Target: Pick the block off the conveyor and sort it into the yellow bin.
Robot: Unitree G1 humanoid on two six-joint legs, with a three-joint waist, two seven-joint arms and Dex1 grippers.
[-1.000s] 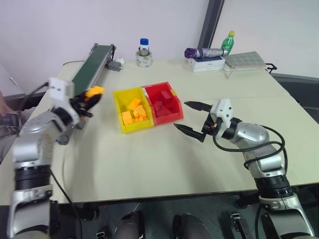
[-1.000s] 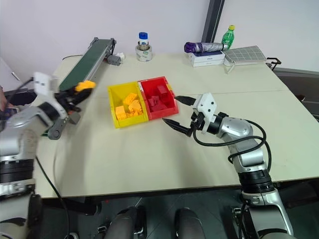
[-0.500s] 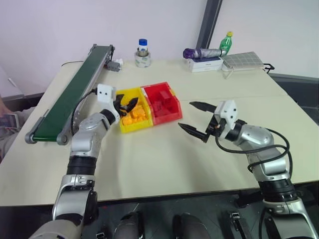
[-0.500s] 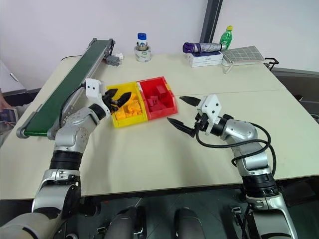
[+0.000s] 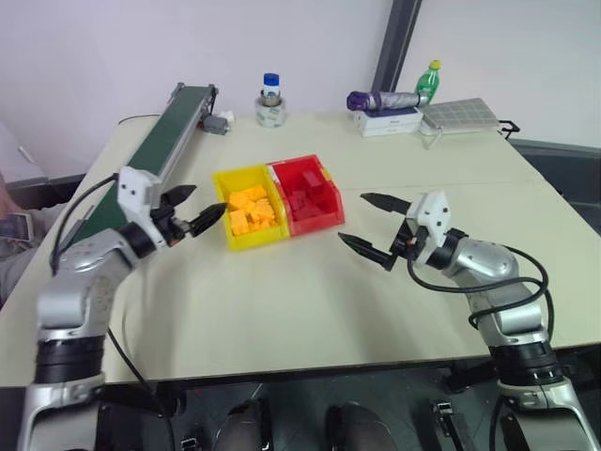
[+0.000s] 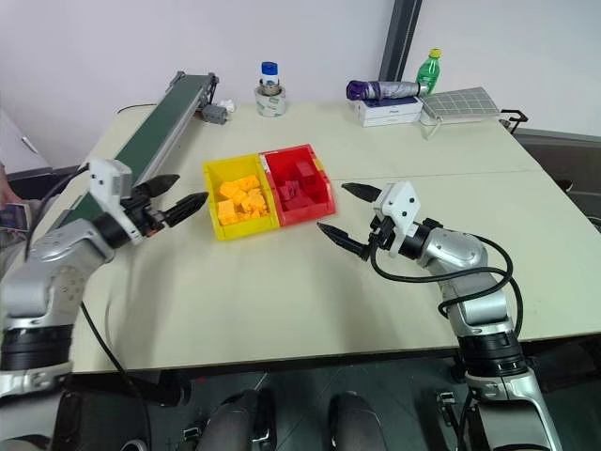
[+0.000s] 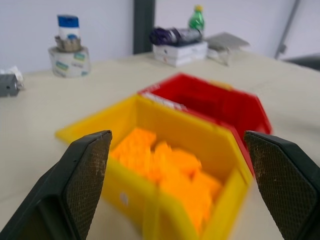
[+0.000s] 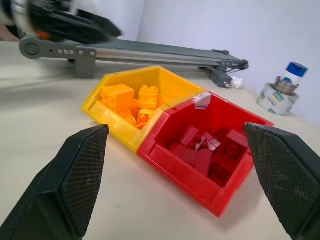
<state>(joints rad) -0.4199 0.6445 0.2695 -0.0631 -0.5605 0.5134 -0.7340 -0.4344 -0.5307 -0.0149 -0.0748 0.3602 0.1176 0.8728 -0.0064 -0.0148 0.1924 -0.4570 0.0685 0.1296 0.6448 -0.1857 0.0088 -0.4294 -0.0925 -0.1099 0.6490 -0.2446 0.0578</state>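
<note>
Nearest the robot, the right gripper (image 5: 374, 228) hangs over bare table (image 5: 310, 301) at about four o'clock from the bins, its two black fingers spread wide with nothing between them. At about nine o'clock from the bins, the left gripper (image 5: 192, 210) hovers just beside the yellow bin (image 5: 225, 211), fingers likewise apart and empty, pointing toward its rim. Inside that bin lies a heap of yellow-orange bricks (image 8: 131, 101); the block is most likely one of them, though which one cannot be told. The joined red bin (image 5: 324, 193) at three o'clock of it holds only red bricks (image 8: 202, 150). Farther off, at about ten o'clock, the conveyor (image 5: 164, 132) shows a bare green belt. By this reading the sorting looks done; only backing the left arm away seems left.
</note>
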